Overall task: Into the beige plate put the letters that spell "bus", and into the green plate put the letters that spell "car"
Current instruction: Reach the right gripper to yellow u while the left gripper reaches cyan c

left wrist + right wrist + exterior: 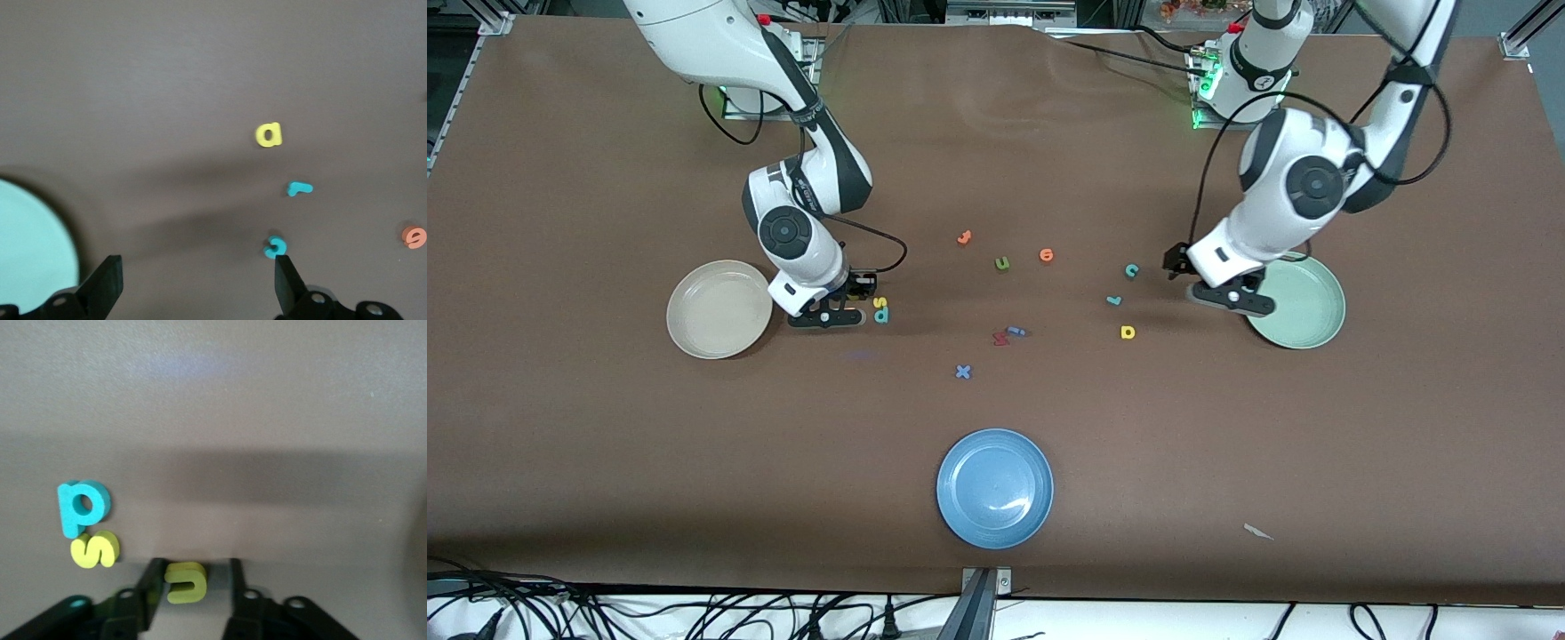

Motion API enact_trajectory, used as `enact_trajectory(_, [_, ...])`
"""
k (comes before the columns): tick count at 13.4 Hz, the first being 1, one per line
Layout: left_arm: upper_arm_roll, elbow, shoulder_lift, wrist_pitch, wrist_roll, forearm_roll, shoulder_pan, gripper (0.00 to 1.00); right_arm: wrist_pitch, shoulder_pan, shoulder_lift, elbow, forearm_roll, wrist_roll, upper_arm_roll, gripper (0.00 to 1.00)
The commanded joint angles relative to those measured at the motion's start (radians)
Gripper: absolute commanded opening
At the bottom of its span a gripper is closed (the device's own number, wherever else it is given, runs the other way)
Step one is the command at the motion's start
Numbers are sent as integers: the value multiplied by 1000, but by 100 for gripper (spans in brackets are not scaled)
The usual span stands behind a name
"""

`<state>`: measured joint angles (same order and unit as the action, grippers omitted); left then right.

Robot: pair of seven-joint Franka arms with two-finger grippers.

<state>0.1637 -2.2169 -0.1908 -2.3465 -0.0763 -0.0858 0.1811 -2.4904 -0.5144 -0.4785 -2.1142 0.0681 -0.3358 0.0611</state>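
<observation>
Blue plate point(994, 488): set on the brown bench point(605, 444) nearest the front camera, about midway between the two arms' ends.
Blue "x" point(962, 372): lying farther from the camera than the blue plate, with a red letter point(1000, 339) and a small blue letter point(1016, 332) touching each other a little farther still.
Yellow "a" point(1128, 332): flat on the bench, apart from the green plate, toward the left arm's end.
Beige plate point(719, 308): seen at the right arm's end; no letter is seen in it.
Right gripper point(190, 587): lowered to the bench just beside the beige plate; its fingers point(152, 585) are seen on either side of the yellow "u" point(185, 581), one touching it, a gap left at the other.
Teal "p" point(881, 315) and yellow-green "s" point(879, 302): touching each other, just beside the right gripper.
Green plate point(1303, 302): seen at the left arm's end; no letter is seen in it.
Left gripper point(198, 288): held well above the bench at the green plate's edge, fingers wide apart, nothing between them.
Teal "r" point(1113, 300) and teal "c" point(1131, 270): loose on the bench near the left gripper, the "c" farther from the camera.
Olive "u" point(1002, 263), orange letters point(1047, 255): farthest of the letters.
</observation>
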Motion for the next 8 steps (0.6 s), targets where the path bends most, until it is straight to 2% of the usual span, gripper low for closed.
enact_trajectory(1, [-1,-20,-38,-68,-32,-29,27,100,-16,5,9,-15,15,17,-6,30])
enact_trajectory(5, [10,-70,-73,-152,-36,-29,66,100,-2,4,14,-10,15,6,-7,13])
enact_trajectory(7, [16,-81,-84,-165,-39,-29,70,100,25,4,33,3,15,18,-6,13])
enact_trajectory(8, [19,-86,-88,-165,-51,-29,80,100,94,5,55,29,15,20,3,13])
